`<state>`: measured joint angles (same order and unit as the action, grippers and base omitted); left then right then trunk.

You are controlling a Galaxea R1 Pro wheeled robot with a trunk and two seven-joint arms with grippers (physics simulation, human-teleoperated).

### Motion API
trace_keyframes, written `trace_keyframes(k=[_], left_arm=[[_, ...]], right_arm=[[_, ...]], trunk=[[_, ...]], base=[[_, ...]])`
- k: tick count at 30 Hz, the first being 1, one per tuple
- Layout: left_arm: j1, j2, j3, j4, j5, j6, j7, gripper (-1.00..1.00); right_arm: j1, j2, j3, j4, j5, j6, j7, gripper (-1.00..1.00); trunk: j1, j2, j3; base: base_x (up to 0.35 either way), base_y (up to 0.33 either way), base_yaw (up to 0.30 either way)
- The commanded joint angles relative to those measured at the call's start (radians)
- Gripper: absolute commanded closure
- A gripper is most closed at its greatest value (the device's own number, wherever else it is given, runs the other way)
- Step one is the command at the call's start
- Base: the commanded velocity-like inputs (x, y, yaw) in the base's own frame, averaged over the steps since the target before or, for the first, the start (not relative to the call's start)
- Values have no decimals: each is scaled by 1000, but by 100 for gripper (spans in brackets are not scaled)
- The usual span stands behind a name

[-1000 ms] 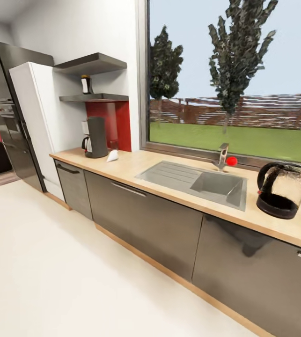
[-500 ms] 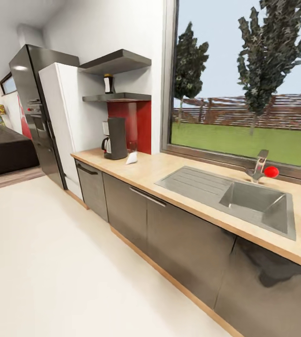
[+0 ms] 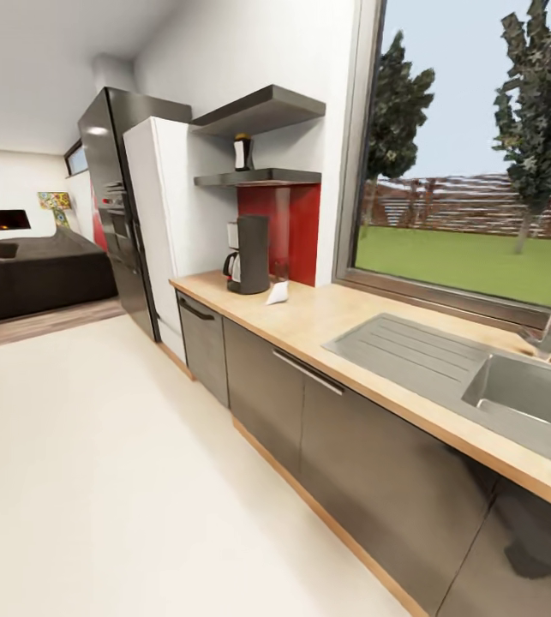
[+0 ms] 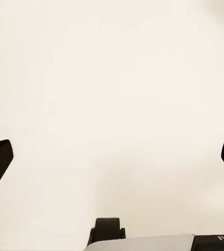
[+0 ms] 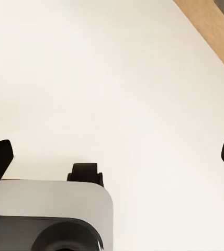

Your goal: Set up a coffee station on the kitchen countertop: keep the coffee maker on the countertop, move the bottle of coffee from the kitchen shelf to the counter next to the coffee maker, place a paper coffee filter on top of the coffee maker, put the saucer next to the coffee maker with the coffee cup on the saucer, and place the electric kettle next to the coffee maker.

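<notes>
A: Left gripper (image 4: 112, 157) spread wide, fingertips at the far edges of its wrist view, nothing between them. Pale floor (image 4: 112, 78) below.

B: Right gripper (image 5: 112, 157) just as wide, holding nothing either. Same floor, plus a strip of light-wood plinth (image 5: 209, 29) along the cabinet foot.

A: Outward, then. Changed in the last second?

B: Whole head view swung left, so a camera or base turn, not things moving. Kettle gone out of frame on the right, along with a sliver of white beside it. More of the dark sofa and the far room comes into frame on the left.

A: Meaning for the task?

B: Probably travelling or turning toward the far-left end of the countertop (image 3: 344, 317), hands free. No item carried, so likely heading for the bottle or the filter first; kettle left for later.

A: Positions now?

B: Coffee maker (image 3: 248, 255) on the far-left end of the countertop, against the red panel. Filter (image 3: 277, 294) lying on the wood just right of it, not yet on top. Bottle (image 3: 242, 152) up on the lower shelf (image 3: 258, 177), directly above the coffee maker. Sink (image 3: 489, 386) nearer, to the right.

A: Any readable writing?

B: White label on the bottle, too small to read. Part of a pale mark at the corner of the left wrist view, not legible. No brand to make out.
</notes>
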<state>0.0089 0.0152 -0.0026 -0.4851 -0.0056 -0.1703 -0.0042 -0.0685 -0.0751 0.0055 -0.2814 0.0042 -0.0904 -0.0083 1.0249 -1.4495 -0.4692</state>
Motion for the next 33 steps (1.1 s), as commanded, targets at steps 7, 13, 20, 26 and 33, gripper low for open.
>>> trace_keyframes(k=[7,13,20,26,33], left_arm=[[0,0,0,-1,-1,-1,0,-100],[0,0,0,-1,-1,-1,0,-100],[0,0,0,-1,-1,-1,0,-100],[0,0,0,-1,-1,-1,0,-100],[0,0,0,-1,-1,-1,0,-100]], right_arm=[[0,0,1,1,0,-3,-2,-100],[0,0,1,1,0,-2,-2,-100],[0,-1,1,1,0,0,3,-100],[0,-2,1,2,0,0,4,-100],[0,-2,1,2,0,0,3,-100]], trunk=[[0,0,-1],[0,0,-1],[0,0,-1],[0,0,-1],[0,0,-1]], base=[[7,0,274],[20,5,274],[206,85,135],[290,130,16],[302,145,3]])
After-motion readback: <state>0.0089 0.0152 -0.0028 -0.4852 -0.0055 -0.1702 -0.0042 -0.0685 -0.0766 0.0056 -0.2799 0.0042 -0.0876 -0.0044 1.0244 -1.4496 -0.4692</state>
